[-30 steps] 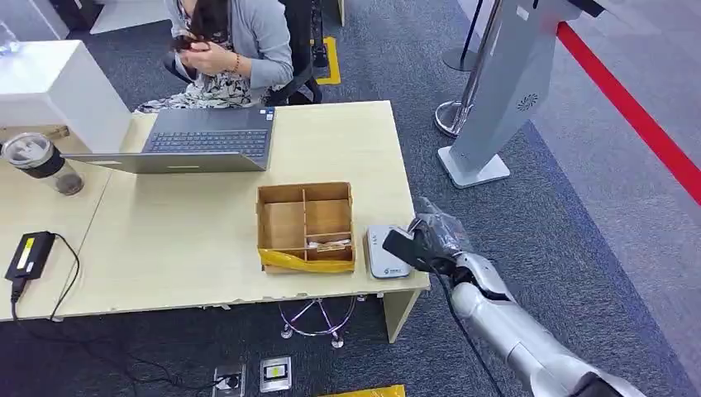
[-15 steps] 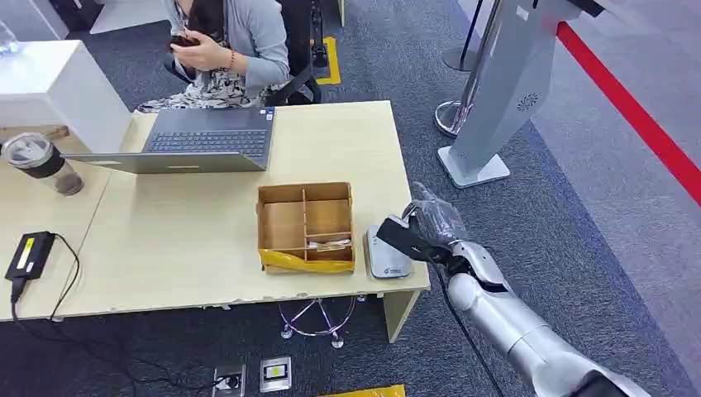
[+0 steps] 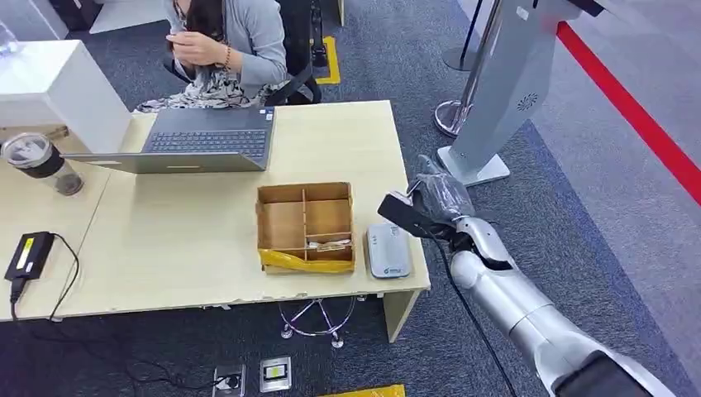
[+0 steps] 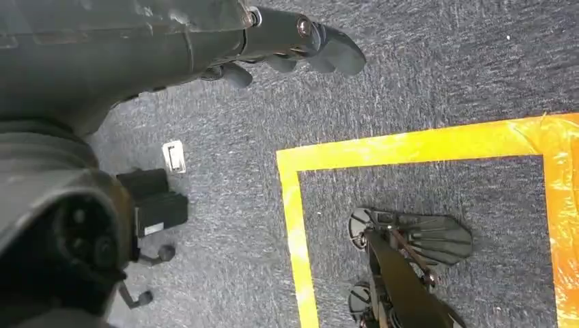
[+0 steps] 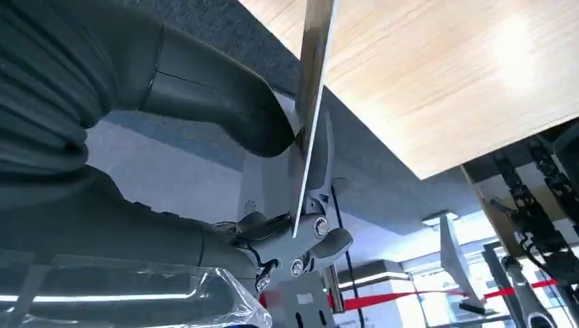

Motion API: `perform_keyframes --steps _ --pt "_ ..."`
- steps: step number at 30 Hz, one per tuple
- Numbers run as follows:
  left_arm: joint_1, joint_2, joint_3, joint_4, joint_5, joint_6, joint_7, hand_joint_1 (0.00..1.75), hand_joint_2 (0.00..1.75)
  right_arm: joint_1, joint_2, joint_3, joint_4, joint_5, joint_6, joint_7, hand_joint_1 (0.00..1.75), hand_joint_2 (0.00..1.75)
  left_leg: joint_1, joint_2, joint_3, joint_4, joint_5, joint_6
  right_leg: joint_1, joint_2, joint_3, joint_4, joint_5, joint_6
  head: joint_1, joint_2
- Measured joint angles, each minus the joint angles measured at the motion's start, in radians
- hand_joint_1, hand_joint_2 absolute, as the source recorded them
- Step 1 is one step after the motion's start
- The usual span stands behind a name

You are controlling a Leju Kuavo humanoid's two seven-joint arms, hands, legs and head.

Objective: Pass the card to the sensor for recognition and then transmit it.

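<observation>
The right robot hand pinches a thin dark flat card between thumb and fingers, just past the right edge of the pale wooden desk. The small grey rounded card sensor lies on the desk below and slightly nearer than the card, apart from it. I judge the card is picked and already read at the sensor; handing over remains. The left robot hand hangs down holding nothing, fingers loosely curled.

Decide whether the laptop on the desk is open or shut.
Open: the laptop shows its keyboard in the head view, its lid lying back low over the desk.
</observation>
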Motion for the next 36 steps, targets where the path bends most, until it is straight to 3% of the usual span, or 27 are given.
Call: perform_keyframes --steps 7,26,36 --pt "-0.001 -0.003 -0.001 0.0 -0.028 -0.02 0.0 0.0 0.0 -0.105 0.038 0.003 0.002 0.077 0.073 0.048 1.75 1.75 0.0 0.001 0.0 0.0 0.001 -0.001 0.0 0.001 0.0 0.0 0.0 -0.001 0.0 0.0" --pt "-0.003 -0.018 -0.004 0.0 -0.035 -0.023 0.0 0.0 0.0 -0.209 0.161 0.025 0.076 0.106 0.094 0.057 1.75 1.75 0.001 0.001 0.0 0.0 0.001 -0.001 0.0 0.001 -0.001 0.0 0.0 -0.001 0.0 0.0" --pt "-0.003 -0.024 -0.005 0.0 -0.028 -0.021 0.0 0.0 0.0 -0.218 0.188 0.025 0.108 0.13 0.096 0.066 1.75 1.75 0.001 0.001 0.0 0.0 0.001 -0.001 0.0 0.001 -0.001 0.0 0.0 -0.001 0.0 0.0"
